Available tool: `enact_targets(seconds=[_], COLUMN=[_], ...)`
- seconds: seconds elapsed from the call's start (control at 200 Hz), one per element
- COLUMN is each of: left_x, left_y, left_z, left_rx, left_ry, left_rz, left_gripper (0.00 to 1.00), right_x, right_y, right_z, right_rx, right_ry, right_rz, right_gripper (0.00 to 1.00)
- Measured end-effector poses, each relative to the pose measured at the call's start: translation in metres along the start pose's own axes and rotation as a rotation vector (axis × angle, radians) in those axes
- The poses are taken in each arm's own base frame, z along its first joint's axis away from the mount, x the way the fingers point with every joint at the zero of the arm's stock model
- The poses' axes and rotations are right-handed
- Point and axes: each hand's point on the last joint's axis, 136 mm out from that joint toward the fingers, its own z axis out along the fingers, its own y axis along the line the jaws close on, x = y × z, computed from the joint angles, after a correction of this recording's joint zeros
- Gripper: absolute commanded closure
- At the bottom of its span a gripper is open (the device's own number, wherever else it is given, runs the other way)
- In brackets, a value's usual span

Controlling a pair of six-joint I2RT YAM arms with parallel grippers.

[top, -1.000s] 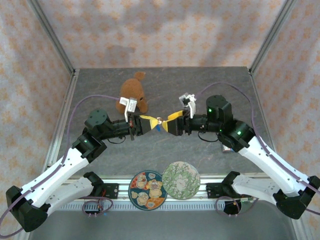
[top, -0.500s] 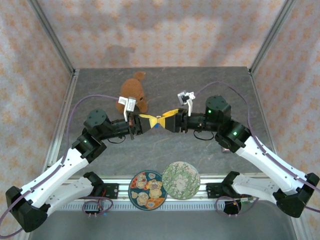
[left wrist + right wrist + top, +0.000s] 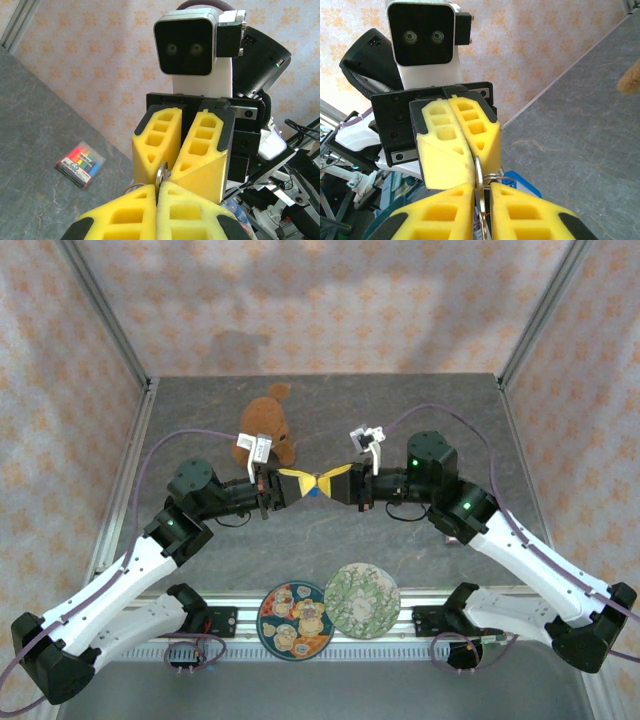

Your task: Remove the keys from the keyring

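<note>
Overhead, left claw (image 3: 309, 486) and right claw (image 3: 329, 481) meet; wrist views show left clamped on the keyring (image 3: 479, 176), right still closing around it

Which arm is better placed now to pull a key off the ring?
Probably right. The right claw is closing on a metal ring edge-on and can then draw back; the left claw, shut tight on the keyring, serves as anchor.
</note>
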Motion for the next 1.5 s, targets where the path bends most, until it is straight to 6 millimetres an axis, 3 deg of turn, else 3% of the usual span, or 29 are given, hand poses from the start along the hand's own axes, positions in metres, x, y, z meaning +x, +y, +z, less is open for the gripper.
enact_targets(seconds=[0.085, 0.235, 0.415, 0.51, 0.601, 0.736, 0.891, 1.071, 1.261, 1.501], left_x=[0.0, 0.0, 0.0, -0.002, -0.005, -0.016, -0.017, -0.002, 0.013, 0.018], left_y=[0.0, 0.001, 0.002, 0.005, 0.01, 0.009, 0.018, 0.045, 0.068, 0.06], left_z=[0.0, 0.0, 0.0, -0.001, -0.009, -0.031, -0.045, -0.043, -0.033, -0.027], left_rx=[0.0, -0.005, -0.007, -0.032, -0.087, -0.15, -0.219, -0.3, -0.353, -0.317], left_ry=[0.0, 0.0, -0.002, -0.016, -0.047, -0.142, -0.198, -0.159, -0.079, -0.049], left_rz=[0.0, -0.002, -0.003, 0.001, 0.01, 0.056, 0.092, 0.097, 0.107, 0.148], left_gripper=[1.0, 1.0, 1.0, 0.64, 0.5, 0.43, 0.43, 0.71, 0.66, 0.52], right_x=[0.001, 0.003, 0.002, 0.002, 0.003, 0.001, -0.006, -0.003, -0.002, -0.004], right_y=[-0.001, 0.0, 0.0, -0.004, -0.011, -0.019, -0.024, -0.03, -0.031, -0.032], right_z=[0.001, 0.002, 0.001, 0.001, -0.002, -0.009, -0.016, -0.014, -0.013, -0.01], right_rx=[-0.001, -0.005, -0.001, 0.027, 0.084, 0.166, 0.232, 0.259, 0.26, 0.256], right_ry=[0.007, 0.014, 0.014, 0.014, 0.019, 0.022, 0.015, 0.035, 0.037, 0.034], right_rz=[0.004, -0.004, -0.003, -0.009, -0.011, -0.01, -0.014, -0.009, -0.007, -0.018], right_gripper=[0.85, 1.0, 1.0, 1.0, 1.0, 1.0, 1.0, 1.0, 1.0, 1.0])
